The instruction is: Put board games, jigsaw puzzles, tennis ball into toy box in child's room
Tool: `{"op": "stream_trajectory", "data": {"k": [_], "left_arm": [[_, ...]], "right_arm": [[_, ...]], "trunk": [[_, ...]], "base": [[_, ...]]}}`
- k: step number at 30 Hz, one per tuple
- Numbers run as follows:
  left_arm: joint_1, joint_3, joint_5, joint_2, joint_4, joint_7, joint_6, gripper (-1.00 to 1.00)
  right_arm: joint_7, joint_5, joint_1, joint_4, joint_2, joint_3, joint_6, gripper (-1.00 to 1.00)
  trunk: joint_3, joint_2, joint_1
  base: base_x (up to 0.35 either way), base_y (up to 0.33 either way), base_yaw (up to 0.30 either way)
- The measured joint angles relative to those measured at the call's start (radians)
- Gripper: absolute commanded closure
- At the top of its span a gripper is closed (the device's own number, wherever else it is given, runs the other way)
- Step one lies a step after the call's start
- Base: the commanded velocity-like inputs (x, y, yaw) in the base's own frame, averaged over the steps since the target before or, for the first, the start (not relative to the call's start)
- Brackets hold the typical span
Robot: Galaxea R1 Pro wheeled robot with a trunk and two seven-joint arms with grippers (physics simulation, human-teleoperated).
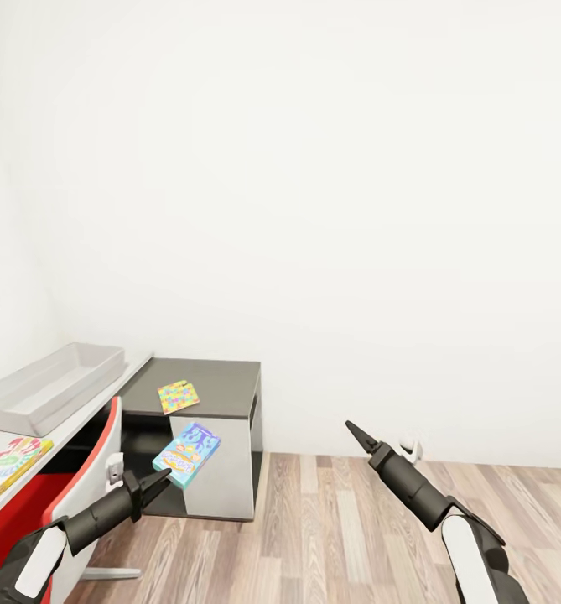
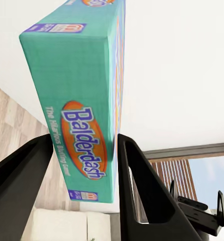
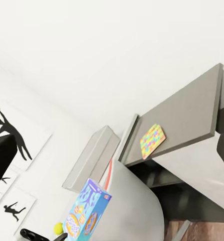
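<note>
the left gripper (image 1: 158, 480) holds the blue game (image 1: 186, 454) tight, out past the table's (image 1: 79, 419) end. the right gripper (image 1: 351, 430) looks wide open with nothing in it. the toy box (image 1: 49, 384) looks bare, so little seems done. a puzzle (image 1: 178, 396) lies on the dark desk (image 1: 221, 382), and a second game (image 1: 3, 468) waits on the table.

Right wrist: desks, toys and white wall
A jigsaw puzzle (image 3: 152, 140) lies on the dark surface (image 3: 192, 115); the light blue board game (image 3: 87, 215) is held beside the toy box (image 3: 92, 155).

Toy box (image 1: 49, 387) on table (image 1: 79, 419) left; jigsaw puzzle (image 1: 178, 397) on desk (image 1: 221, 382) right.
</note>
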Motion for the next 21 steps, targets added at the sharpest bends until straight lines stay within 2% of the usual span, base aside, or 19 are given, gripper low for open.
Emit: {"op": "stream_trajectory", "data": {"k": [11,21], "left_arm": [[0.0,0.0,-0.002,0.0,0.0,0.0,-0.001,1.0],[0.0,0.0,-0.004,0.0,0.0,-0.001,-0.002,1.0]], "right_arm": [[0.001,0.001,0.0,-0.002,0.002,0.0,0.0,-1.0],[0.0,0.001,0.0,-0.001,0.001,0.0,0.0,-1.0]], "trunk": [[0.0,0.0,0.0],[0.0,0.0,0.0]], "base": [[0.191,0.033,0.011],[0.152,0.002,0.169]]}}
